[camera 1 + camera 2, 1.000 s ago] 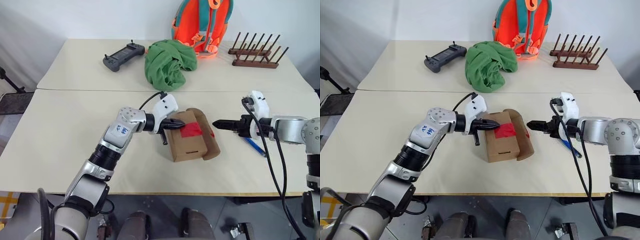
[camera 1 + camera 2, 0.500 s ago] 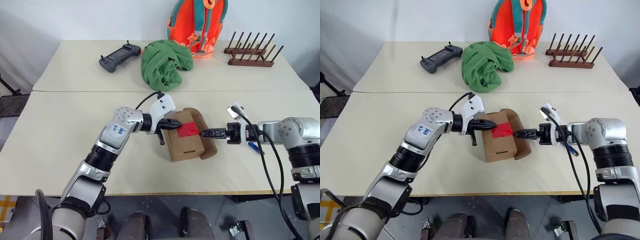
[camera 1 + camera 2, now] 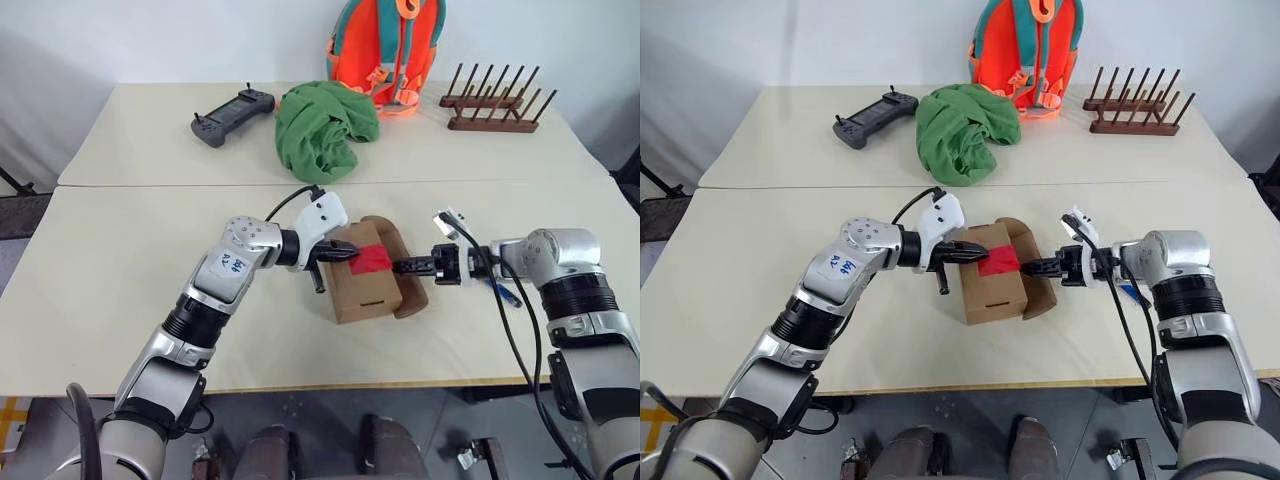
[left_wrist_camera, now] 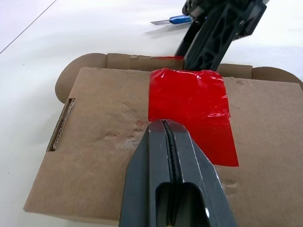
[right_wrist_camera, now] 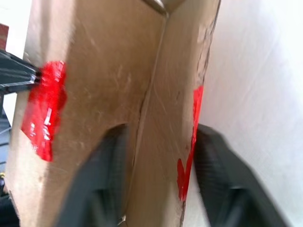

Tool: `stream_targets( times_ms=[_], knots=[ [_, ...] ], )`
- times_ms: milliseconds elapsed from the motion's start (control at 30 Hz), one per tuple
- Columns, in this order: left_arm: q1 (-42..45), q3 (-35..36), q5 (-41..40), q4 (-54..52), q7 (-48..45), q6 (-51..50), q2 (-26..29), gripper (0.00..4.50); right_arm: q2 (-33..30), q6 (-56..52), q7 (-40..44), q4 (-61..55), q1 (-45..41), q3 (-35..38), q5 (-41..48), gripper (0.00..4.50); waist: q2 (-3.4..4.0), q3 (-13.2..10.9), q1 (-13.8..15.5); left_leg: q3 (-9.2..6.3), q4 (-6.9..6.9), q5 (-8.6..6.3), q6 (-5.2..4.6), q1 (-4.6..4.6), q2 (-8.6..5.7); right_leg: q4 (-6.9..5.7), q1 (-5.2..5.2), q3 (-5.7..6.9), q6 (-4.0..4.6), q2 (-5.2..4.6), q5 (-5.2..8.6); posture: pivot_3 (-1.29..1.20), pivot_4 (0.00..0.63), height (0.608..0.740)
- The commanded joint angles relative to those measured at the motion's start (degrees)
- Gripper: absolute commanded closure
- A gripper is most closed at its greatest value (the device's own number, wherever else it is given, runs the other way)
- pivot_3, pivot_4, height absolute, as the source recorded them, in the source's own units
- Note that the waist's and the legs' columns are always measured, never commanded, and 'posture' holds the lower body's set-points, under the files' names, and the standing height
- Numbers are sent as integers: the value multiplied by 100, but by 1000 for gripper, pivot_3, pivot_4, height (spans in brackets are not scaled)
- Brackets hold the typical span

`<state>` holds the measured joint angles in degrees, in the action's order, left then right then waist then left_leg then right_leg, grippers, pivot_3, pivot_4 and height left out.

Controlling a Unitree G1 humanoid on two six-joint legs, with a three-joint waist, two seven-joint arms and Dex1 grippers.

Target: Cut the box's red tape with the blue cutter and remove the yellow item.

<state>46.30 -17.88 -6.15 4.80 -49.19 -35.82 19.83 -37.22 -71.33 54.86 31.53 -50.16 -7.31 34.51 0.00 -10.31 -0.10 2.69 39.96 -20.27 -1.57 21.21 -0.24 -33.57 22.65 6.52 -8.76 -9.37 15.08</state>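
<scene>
Here, the brown cardboard box [image 3: 365,283] sits near the middle of the front bench [image 3: 120,290]. The red tape [image 4: 194,111] runs across the box's top and down its far side.

The left gripper [image 4: 165,126] has its fingers pressed tight together, with the tips resting on the box top at the edge of the red tape.

The right gripper [image 3: 403,267] reaches the box from the other side. Its two fingers [image 5: 102,175] sit one on each side of the box's open side flap [image 5: 170,118]; they are closing around it, but not yet pinched on it.

The blue cutter [image 4: 173,20] lies on the bench just past the box, beside the right arm.

Well behind the box are a green cloth [image 3: 322,130], a black game controller [image 3: 232,108], an orange backpack [image 3: 388,45] and a wooden rack [image 3: 495,100].
</scene>
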Motion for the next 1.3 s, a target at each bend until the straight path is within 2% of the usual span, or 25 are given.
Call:
stream_targets(
  times_ms=[33, 67, 100, 200, 300, 433, 500, 633, 800, 967, 1133, 1200, 1300],
  knots=[
    [-138, -112, 56, -26, -7, -60, 27, 4500, 134, -264, 29, -195, 119, -61, -50, 4048, 0, 0, 1, -2, 0, -1, 1, 1, 0, 0, 0, 3, 0, 0, 0, 0, 150, 740],
    [-145, -111, 53, -27, -3, -54, 24, 4500, 158, -329, -9, -259, 122, -5, -42, 4407, 0, 0, -1, -3, 0, -1, 1, 2, 0, 1, 0, 5, 0, 0, 0, 0, 150, 740],
    [-149, -112, 53, -29, 2, -49, 19, 4500, 179, -387, -67, -328, 129, 79, -33, 4464, 0, 0, 2, -3, 0, -1, 1, 2, -1, 0, 0, 5, 0, 0, 0, 0, 150, 740],
    [-138, -106, 49, 0, 20, -25, 0, 4500, 307, -706, -475, -512, 16, 719, 118, 4464, 0, 0, 1, -4, 1, 0, 1, 2, 0, 0, -1, 6, 0, 0, 0, 0, 150, 740],
    [-135, -86, 40, 23, 46, -4, -16, 4500, 337, -1256, -862, -1211, 23, 1267, 305, 4464, 8, -5, 5, -3, 2, 0, 1, 6, 1, 0, 1, 4, 0, 0, 0, 0, 150, 740],
    [-179, -40, 28, 35, 66, 58, -15, 4500, 326, -2034, -1662, -2592, 222, 1628, 550, 4464, 22, -13, 46, -6, 3, 0, 1, 18, -2, -3, 13, 5, 0, -2, 0, 0, 150, 740],
    [-197, -1, 18, 57, 79, 114, -33, 4500, 310, -2117, -2134, -3068, 310, 1733, 996, 4464, 22, -13, 78, -13, 2, -1, 2, 22, -2, -4, 17, 10, 0, -2, 0, 0, 150, 740],
    [-190, 62, 29, 161, 111, 249, -93, 4500, 310, -2117, -3376, -3606, 370, 1991, 2102, 4464, 22, -13, 137, -13, 2, -1, 3, 23, -7, -2, 17, 14, 0, -2, 0, 0, 150, 740],
    [-118, 272, 57, 433, 274, 647, -234, 4500, 262, -2117, -5703, -4138, 109, 2283, 3793, 4464, 21, -13, 146, -10, 4, 0, 0, 26, -3, 1, 17, 13, 0, -3, 0, 0, 150, 740],
    [-20, 408, 35, 607, 320, 832, -307, 4500, -379, -2075, -7345, -4201, -456, 2008, 5236, 4464, 35, -21, 153, -8, 3, 1, -3, 30, -4, 6, 19, 15, 0, -4, 0, 0, 150, 740],
    [18, 496, -22, 639, 324, 878, -369, 4500, -1368, -818, -8996, -4318, -561, 803, 7396, 4464, 19, -31, 153, 9, 3, -5, -9, 51, -4, 8, 22, 51, -1, -4, -1, 0, 150, 740],
    [35, 547, -85, 619, 301, 842, -380, 4500, -1567, -406, -9347, -4461, -568, 342, 7809, 4464, 19, -31, 148, 21, -2, -6, -10, 66, -6, 8, 47, 54, -1, -6, -1, 0, 150, 740],
    [124, 703, -292, 581, 182, 674, -370, 4500, -1578, -64, -9610, -4562, -527, -115, 7849, 4464, 18, -31, 138, 35, 6, -6, -10, 111, -12, 3, 95, 73, -1, -6, -1, 0, 150, 740]
  ],
)
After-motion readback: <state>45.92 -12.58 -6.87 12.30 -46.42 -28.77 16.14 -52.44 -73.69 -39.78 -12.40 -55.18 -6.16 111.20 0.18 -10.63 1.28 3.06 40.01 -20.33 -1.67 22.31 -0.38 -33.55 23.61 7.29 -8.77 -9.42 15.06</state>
